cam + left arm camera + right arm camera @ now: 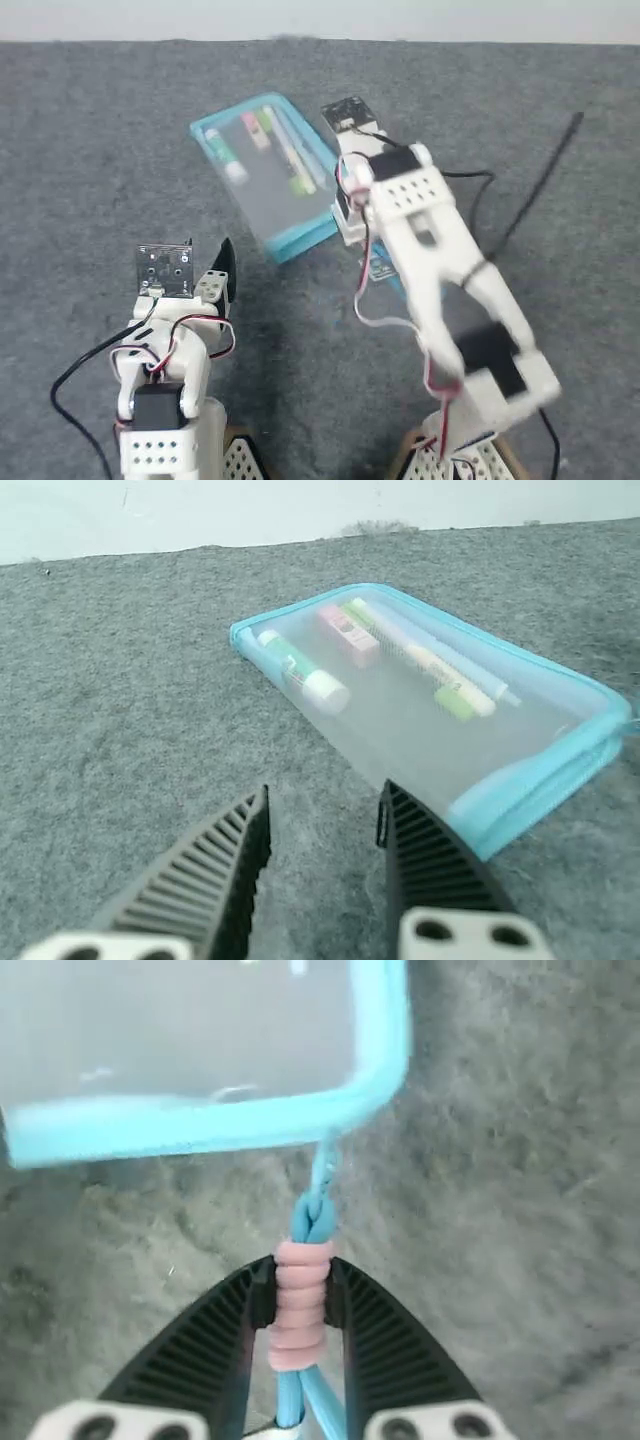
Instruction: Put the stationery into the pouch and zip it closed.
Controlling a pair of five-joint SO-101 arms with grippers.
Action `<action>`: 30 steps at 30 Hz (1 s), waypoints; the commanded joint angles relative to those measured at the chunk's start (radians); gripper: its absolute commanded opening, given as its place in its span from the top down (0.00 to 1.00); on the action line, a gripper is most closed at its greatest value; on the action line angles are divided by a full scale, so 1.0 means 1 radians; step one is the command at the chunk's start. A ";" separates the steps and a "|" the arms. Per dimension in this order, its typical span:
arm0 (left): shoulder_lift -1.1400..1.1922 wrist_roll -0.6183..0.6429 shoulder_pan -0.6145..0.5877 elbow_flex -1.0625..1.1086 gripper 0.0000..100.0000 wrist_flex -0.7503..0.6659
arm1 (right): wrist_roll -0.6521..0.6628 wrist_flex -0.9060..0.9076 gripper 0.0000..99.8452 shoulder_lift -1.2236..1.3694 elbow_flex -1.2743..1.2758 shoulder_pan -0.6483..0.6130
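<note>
Grey felt covers the counter [100, 150], which ends at a pale wall [300, 20] at the far side. Two white arms stand at the near edge. The right arm [440, 260] stretches forward over the counter to the near right corner of the pouch [305, 240]. The left arm [165, 390] sits folded back, well short of the pouch.

The pouch lies flat near the middle of the counter, set at an angle, clear-walled with a blue trim. Inside it lie a glue stick [300, 670] with a white cap, a pink block [348, 632], a long pale-blue pen [440, 655] and a yellow-green marker [445, 685], all roughly parallel along the pouch's length.

The left tool [325, 795] hangs just above the felt with its jaws parted and nothing between them, near the pouch's long side but apart from it.

The right tool [300, 1270] is clamped on the pull [298, 1310], a pink wound grip on a blue cord [315, 1215] that runs to the pouch's corner. The pictures do not tell how far the zip is drawn.

A thin black cable [540, 185] trails across the felt to the right of the right arm.
</note>
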 commanded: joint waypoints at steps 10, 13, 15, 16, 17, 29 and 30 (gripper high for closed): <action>-0.023 -0.118 -0.003 -0.248 0.73 0.198 | 0.123 -0.084 0.99 -0.723 0.333 -0.042; -0.023 -0.143 -0.005 -0.255 0.73 0.206 | 0.124 -0.051 0.99 -0.733 0.333 -0.071; -0.023 -0.144 -0.008 -0.259 0.73 0.199 | 0.124 -0.042 0.99 -0.733 0.336 -0.073; -0.023 -0.143 -0.017 -0.262 0.73 0.195 | 0.124 -0.041 0.99 -0.733 0.339 -0.073; -0.023 -0.141 -0.031 -0.266 0.73 0.181 | 0.123 -0.041 0.99 -0.731 0.341 -0.073; 0.074 -0.146 -0.052 -0.136 0.72 0.011 | 0.127 -0.041 0.99 -0.748 0.361 -0.074; 0.101 -0.146 -0.052 -0.139 0.72 0.003 | 0.127 -0.041 0.99 -0.759 0.361 -0.074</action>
